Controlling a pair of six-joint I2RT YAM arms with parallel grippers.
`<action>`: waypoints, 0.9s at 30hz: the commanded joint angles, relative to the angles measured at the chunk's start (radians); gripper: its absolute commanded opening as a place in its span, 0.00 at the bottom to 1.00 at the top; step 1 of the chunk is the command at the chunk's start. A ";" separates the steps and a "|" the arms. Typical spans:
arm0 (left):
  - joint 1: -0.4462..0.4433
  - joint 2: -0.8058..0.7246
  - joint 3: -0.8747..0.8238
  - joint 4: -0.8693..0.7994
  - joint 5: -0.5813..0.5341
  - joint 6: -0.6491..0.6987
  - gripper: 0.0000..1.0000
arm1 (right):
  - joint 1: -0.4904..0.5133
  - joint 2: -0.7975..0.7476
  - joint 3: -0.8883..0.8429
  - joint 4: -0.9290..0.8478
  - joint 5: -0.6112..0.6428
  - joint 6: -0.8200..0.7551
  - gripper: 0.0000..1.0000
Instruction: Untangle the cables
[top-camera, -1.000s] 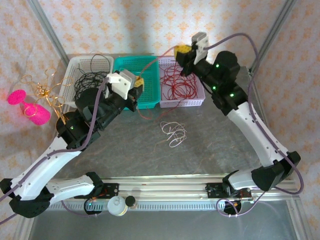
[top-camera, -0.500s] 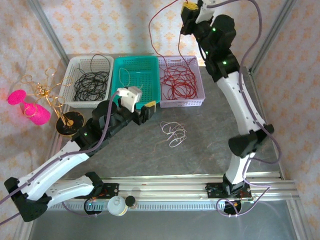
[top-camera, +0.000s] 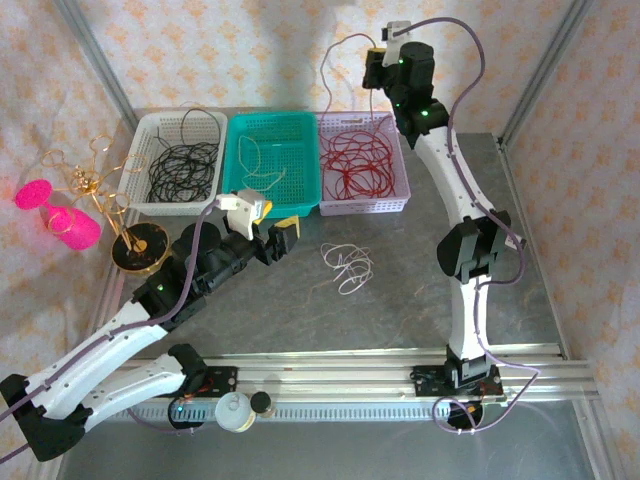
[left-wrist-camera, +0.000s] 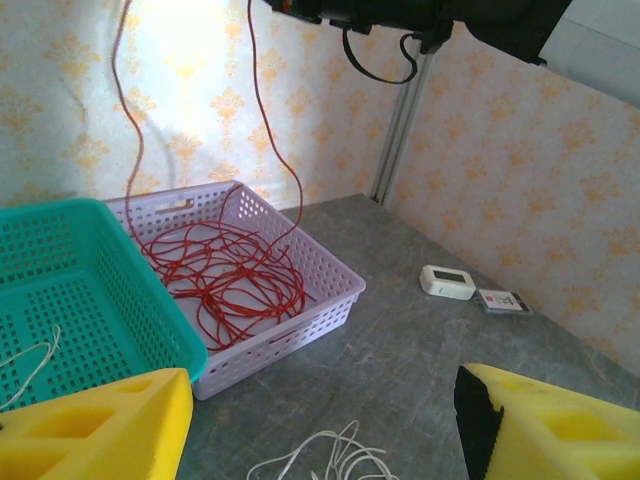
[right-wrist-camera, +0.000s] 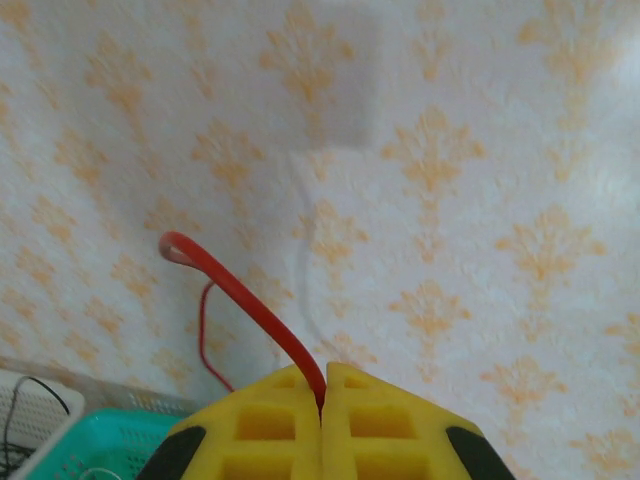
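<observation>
My right gripper (top-camera: 374, 62) is raised high over the lilac basket (top-camera: 400, 200) and is shut on a red cable (right-wrist-camera: 236, 287), which is pinched between the yellow fingers of that gripper (right-wrist-camera: 322, 402). This red cable (top-camera: 328, 75) arcs left and hangs down into the red coil (top-camera: 355, 165) in the basket. My left gripper (top-camera: 277, 222) hovers open and empty over the table, just left of a loose bunch of white cables (top-camera: 347, 265). Its wrist view shows the hanging red strand (left-wrist-camera: 262, 120), the red coil (left-wrist-camera: 225, 285) and the white cables (left-wrist-camera: 320, 462).
Black cables (top-camera: 185, 165) lie in the white basket (top-camera: 145, 130). The teal basket (top-camera: 300, 205) holds a white strand (top-camera: 258, 165). A gold wire stand (top-camera: 110, 200) and a pink object (top-camera: 55, 215) sit at the far left. A small white device (left-wrist-camera: 447, 282) lies on the table's right.
The right gripper moved toward the far wall, drawing a red cable along, then sank a little. The left gripper opened and sank.
</observation>
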 joint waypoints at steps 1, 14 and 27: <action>0.006 0.003 -0.003 0.037 -0.033 -0.013 0.71 | 0.001 -0.052 -0.113 -0.003 0.034 0.004 0.00; 0.016 0.057 0.002 0.051 -0.032 -0.003 0.71 | -0.042 -0.131 -0.630 0.186 -0.078 0.042 0.00; 0.024 0.073 -0.007 0.049 -0.032 -0.011 0.71 | -0.045 0.198 -0.394 -0.040 -0.068 -0.049 0.00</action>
